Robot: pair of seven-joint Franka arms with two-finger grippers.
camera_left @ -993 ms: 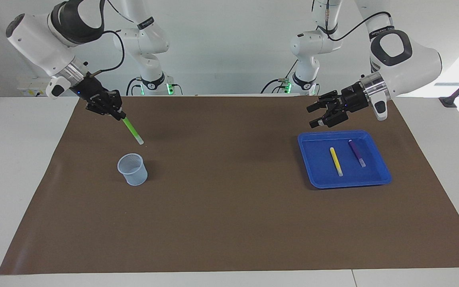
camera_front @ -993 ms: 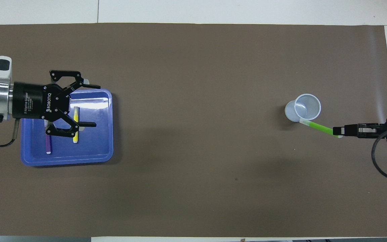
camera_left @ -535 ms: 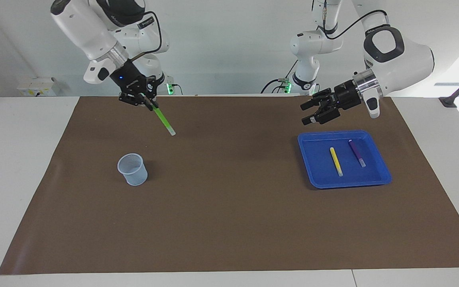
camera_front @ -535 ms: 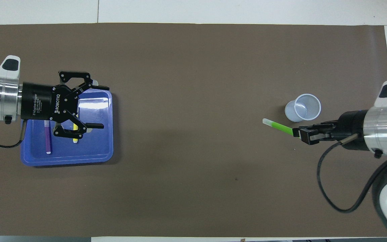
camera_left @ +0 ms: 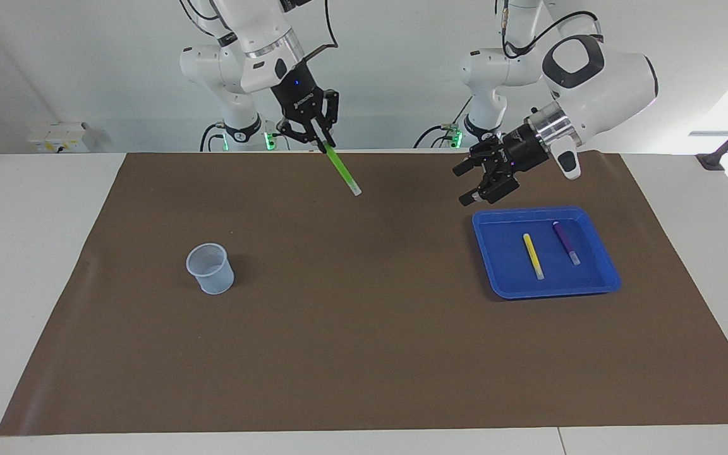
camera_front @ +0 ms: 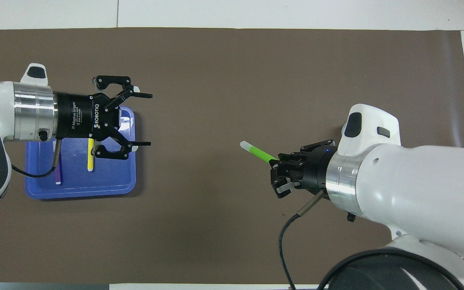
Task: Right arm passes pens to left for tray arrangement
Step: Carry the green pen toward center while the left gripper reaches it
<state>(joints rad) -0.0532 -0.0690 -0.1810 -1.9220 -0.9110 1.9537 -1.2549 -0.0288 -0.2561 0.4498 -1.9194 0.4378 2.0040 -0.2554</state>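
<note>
Green slim marker pen (camera_left: 340, 169) is pinched in right gripper (camera_left: 321, 145) fingers above brown-matted white bench (camera_left: 35, 253). Blue square plastic tray (camera_left: 604, 278) holds yellow pen (camera_left: 533, 256) and purple pen (camera_left: 565, 242); left gripper (camera_left: 470, 183) fingers spread above its edge. Translucent plastic cup (camera_left: 211, 268) stands apart.

purple pen (camera_front: 58, 174) half hidden under left arm's cable, plastic cup unseen overhead

3 pens (camera_left: 342, 169), 1 tray (camera_left: 610, 279), 1 cup (camera_left: 210, 268), 2 arms (camera_left: 610, 76).

Green pen (camera_front: 258, 152) in right hand (camera_front: 274, 163)
</note>
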